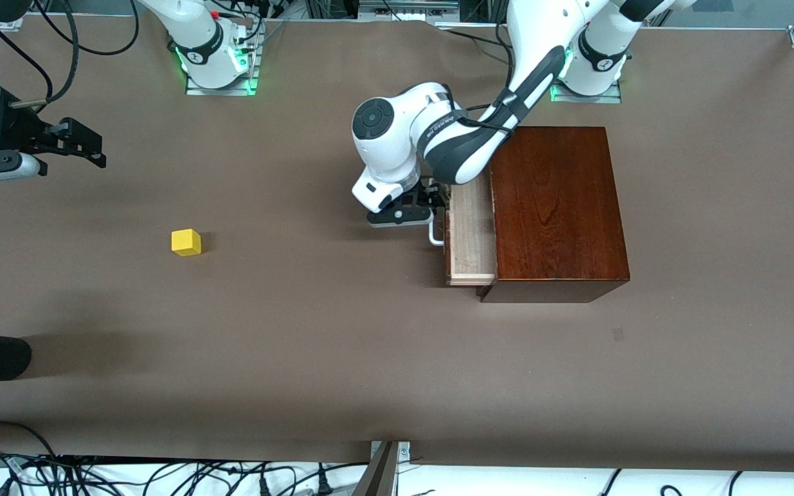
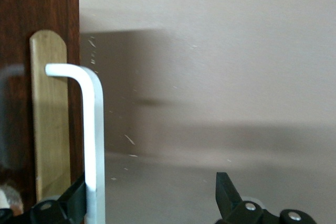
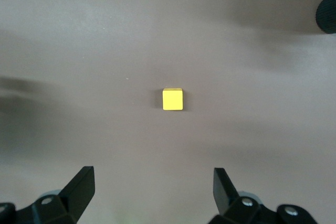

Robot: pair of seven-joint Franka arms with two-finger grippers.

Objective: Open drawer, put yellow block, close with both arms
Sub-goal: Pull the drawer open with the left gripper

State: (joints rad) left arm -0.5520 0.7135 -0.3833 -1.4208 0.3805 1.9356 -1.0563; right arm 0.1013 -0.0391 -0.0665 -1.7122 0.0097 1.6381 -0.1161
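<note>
Brown counter: carries all items.

Glossy dark reddish-brown wooden box: at the left arm's end of the counter. Its drawer, pale light-wood inside, stands partly pulled out toward the right arm's end, white U-shaped handle on its front.

Left arm: bent low from its base across the box corner. Left tool at the handle, fingers spread, one finger touching the handle bar.

Right arm: raised at its own end. Right tool fingers spread wide, in the air over bare counter.

Small bright yellow cube: on the counter, well apart from the box, ungrasped.
</note>
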